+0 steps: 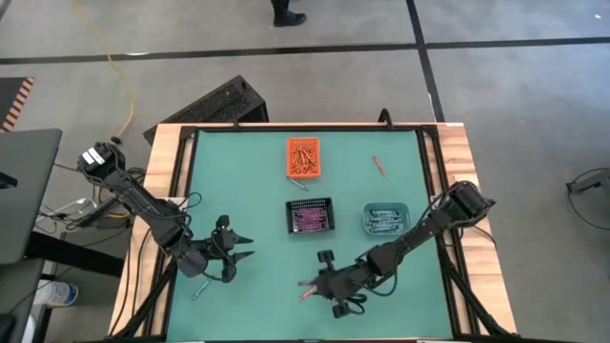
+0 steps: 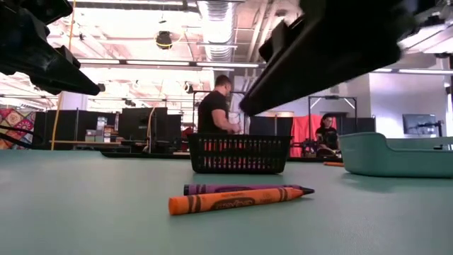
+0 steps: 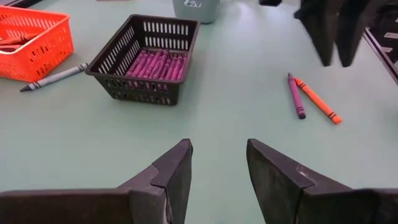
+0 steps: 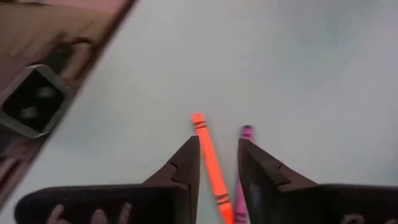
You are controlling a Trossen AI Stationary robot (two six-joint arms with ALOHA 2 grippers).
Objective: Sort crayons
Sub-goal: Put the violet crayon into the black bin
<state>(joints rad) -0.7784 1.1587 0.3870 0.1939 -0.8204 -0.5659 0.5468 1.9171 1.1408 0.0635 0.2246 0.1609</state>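
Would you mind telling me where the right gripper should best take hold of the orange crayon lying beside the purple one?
Probably at the middle of the orange crayon, from straight above, jaws across its width. It lies flat with the purple crayon close alongside, their far ends nearly touching, so the right gripper needs one finger between them.

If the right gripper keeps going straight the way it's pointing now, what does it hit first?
Most likely the orange crayon, which runs up between the open fingers of the right gripper, with the purple crayon just beside it. Height above the table is unclear, so contact isn't certain.
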